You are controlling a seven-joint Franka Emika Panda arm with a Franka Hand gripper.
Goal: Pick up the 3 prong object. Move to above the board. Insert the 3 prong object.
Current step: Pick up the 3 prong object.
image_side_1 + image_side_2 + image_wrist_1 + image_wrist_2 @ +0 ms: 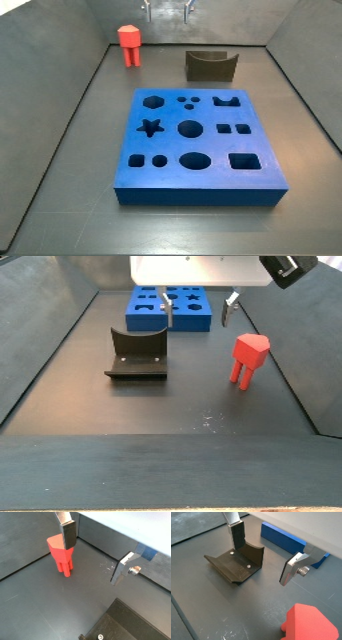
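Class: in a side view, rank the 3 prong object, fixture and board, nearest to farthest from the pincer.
Pincer, open, at the back wall.
1. 3 prong object, back left, and fixture, back right: too close to call.
2. Board, centre floor.

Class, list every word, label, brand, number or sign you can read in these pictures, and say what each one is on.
None can be read in any view.
The board has only shaped cut-outs, no lettering.
The 3 prong object is plain red.
The dark brown U-shaped block shows only screw heads.
The hand, open beside the 3 prong object, bears no marking on its fingers.
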